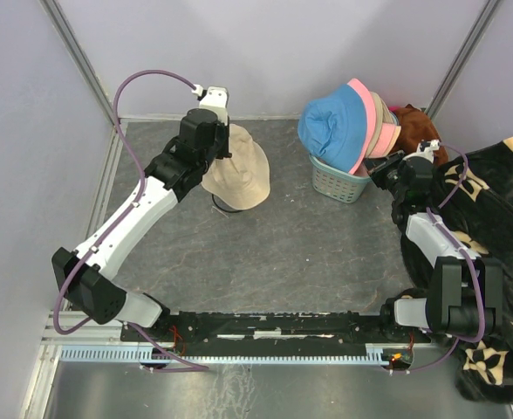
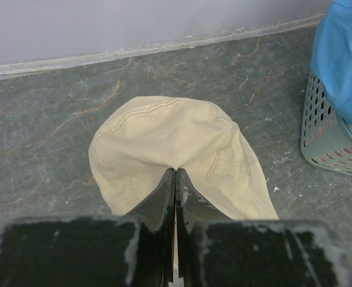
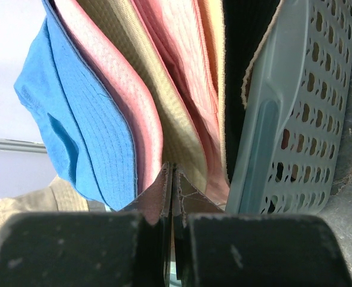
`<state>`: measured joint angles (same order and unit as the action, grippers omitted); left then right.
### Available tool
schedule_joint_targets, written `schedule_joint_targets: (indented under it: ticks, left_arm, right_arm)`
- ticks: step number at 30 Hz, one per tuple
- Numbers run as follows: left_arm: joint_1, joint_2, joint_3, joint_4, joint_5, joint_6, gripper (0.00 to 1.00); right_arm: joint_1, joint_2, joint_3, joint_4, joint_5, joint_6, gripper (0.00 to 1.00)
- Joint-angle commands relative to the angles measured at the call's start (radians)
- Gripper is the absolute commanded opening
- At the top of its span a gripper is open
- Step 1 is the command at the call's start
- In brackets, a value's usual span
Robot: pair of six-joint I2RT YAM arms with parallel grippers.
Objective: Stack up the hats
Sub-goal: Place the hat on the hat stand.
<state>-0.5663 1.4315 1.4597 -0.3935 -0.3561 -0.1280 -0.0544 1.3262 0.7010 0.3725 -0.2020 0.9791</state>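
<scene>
The left arm (image 1: 143, 209) reaches across the grey desk (image 1: 283, 253) toward the back wall. Its jaws are closed tight on a fold of a beige hat (image 1: 239, 175). In the left wrist view the cloth of this hat (image 2: 170, 131) gathers right at the pinched tips, and the crown spreads out beyond them over the desk (image 2: 44, 131). From above, the hat hangs below the wrist with a dark shadow under it. It is well apart from the basket (image 1: 337, 183) to its right.

That teal basket holds the other hats on edge, packed side by side and rising above its rim. A blue hat (image 1: 331, 122) is on the outside, then a pink hat (image 1: 365, 122), then a tan hat (image 1: 380, 122) behind.

The right arm (image 1: 431, 236) has its wrist just beside the basket. Its jaws are closed, and the tips sit at the lower edges of the brims, against the pink hat (image 3: 122, 101), between the blue hat (image 3: 74, 107) and the basket wall (image 3: 296, 131). I cannot tell whether any cloth is caught between them.

A rust-brown cloth (image 1: 418, 127) lies behind the basket. A black blanket (image 1: 496, 209) with a beige pattern is heaped along the right side.
</scene>
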Motion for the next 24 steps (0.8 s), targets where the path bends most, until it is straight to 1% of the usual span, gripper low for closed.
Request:
schedule_joint_targets:
  ticks: [1,7,9,11,13,15,17,20,24]
  left_arm:
    - [0.022,-0.017,0.001,0.077,0.06,-0.052,0.03]
    - [0.061,0.01,0.009,0.077,0.132,-0.08,0.03]
    - [0.064,0.02,0.015,0.07,0.148,-0.08,0.04]
    - [0.065,0.024,0.017,0.063,0.156,-0.083,0.14]
    - [0.067,0.023,0.013,0.059,0.167,-0.085,0.28]
    - [0.068,0.016,0.003,0.06,0.17,-0.088,0.4]
    - [0.072,0.008,-0.001,0.065,0.171,-0.093,0.49]
    - [0.075,0.003,0.0,0.068,0.178,-0.102,0.56]
    - [0.077,0.001,0.015,0.068,0.186,-0.106,0.59]
  right_arm:
    - [-0.001,-0.028,-0.012,0.0,-0.006,-0.023,0.01]
    - [-0.001,-0.026,-0.015,0.0,-0.004,-0.024,0.01]
    - [-0.001,-0.031,-0.016,-0.002,-0.004,-0.027,0.01]
    - [-0.001,-0.041,-0.015,-0.011,-0.001,-0.037,0.01]
    - [-0.001,-0.053,-0.012,-0.025,0.003,-0.047,0.02]
    - [-0.001,-0.064,-0.007,-0.039,0.006,-0.058,0.04]
    - [-0.001,-0.072,-0.001,-0.049,0.006,-0.061,0.08]
    - [-0.001,-0.077,0.004,-0.057,0.006,-0.063,0.13]
    - [-0.001,-0.082,0.003,-0.063,0.008,-0.062,0.16]
